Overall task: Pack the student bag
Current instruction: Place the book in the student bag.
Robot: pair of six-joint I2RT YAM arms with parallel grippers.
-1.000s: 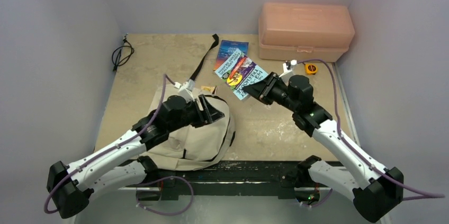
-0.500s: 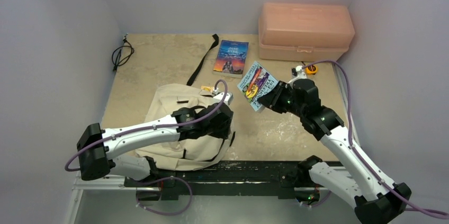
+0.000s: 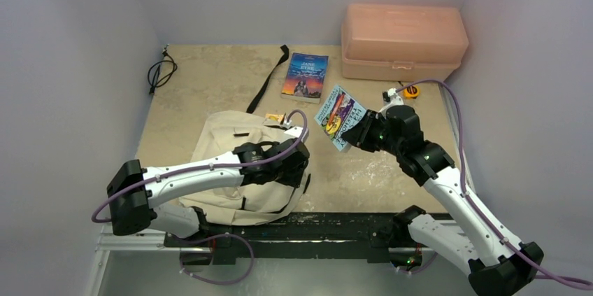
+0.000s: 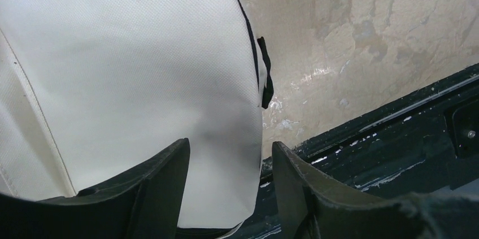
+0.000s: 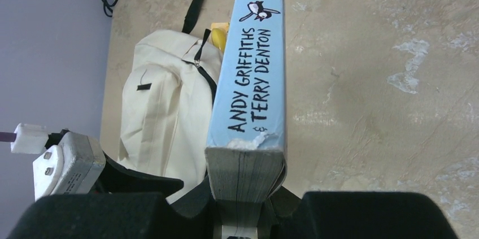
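The student bag (image 3: 220,138) is a cream fabric backpack lying flat at the near left of the table. It also shows in the left wrist view (image 4: 130,64) and the right wrist view (image 5: 164,103). My left gripper (image 3: 297,168) is open over the bag's right edge. The fabric edge lies between its jaws (image 4: 230,147), which are not closed on it. My right gripper (image 3: 361,130) is shut on a light blue paperback (image 3: 338,115) and holds it tilted above the table, right of the bag. Its spine (image 5: 257,75) points away from the gripper (image 5: 245,196).
A second book (image 3: 305,75) lies at the back centre. A salmon-pink plastic box (image 3: 403,40) stands at the back right, with a yellow tape measure (image 3: 411,90) in front of it. A black strap (image 3: 268,80), a black cable (image 3: 159,72) and the black front rail (image 3: 336,226) are also in view.
My right gripper has lowered the blue paperback and carried it right. My left arm has turned and lowered at the bag's right edge.
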